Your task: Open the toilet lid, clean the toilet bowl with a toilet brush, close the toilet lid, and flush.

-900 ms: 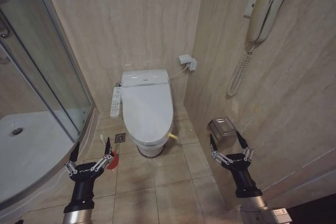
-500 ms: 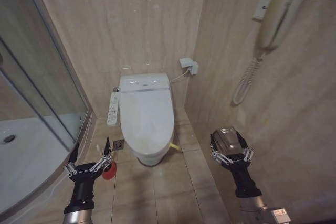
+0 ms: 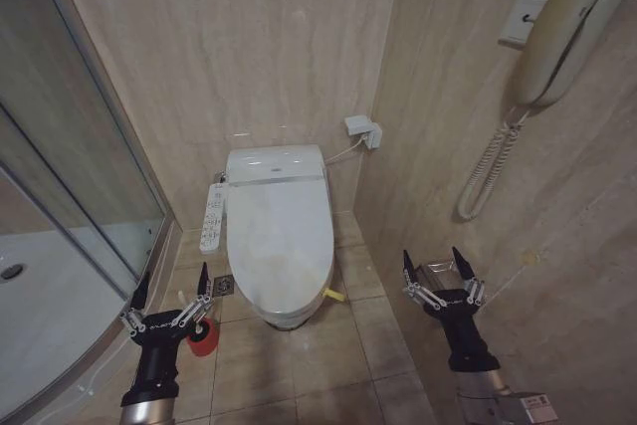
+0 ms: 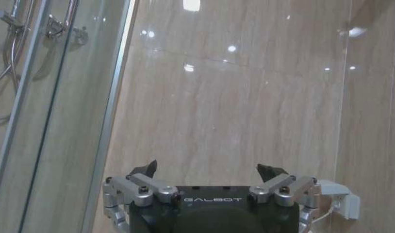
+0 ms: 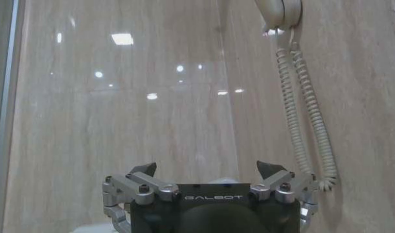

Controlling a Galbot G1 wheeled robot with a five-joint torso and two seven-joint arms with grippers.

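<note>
The toilet lid (image 3: 280,241) is down, closed over the toilet bowl (image 3: 289,318), which stands on the tiled floor against the back wall, between the glass shower enclosure (image 3: 75,176) on the robot's left and the side wall on its right. A white button panel (image 3: 210,217) sits along the bowl's left side. A small yellow tag (image 3: 335,295) projects at the lid's front edge.

Left gripper (image 3: 170,287): raised in front of the robot, left of the toilet, fingers spread wide, holding nothing and touching nothing. A red holder cup (image 3: 204,337) stands on the floor just behind it.

Right gripper (image 3: 435,268): raised right of the toilet, near the side wall, fingers spread wide, empty. A wall telephone (image 3: 565,32) with coiled cord (image 3: 489,178) hangs above it.
</note>
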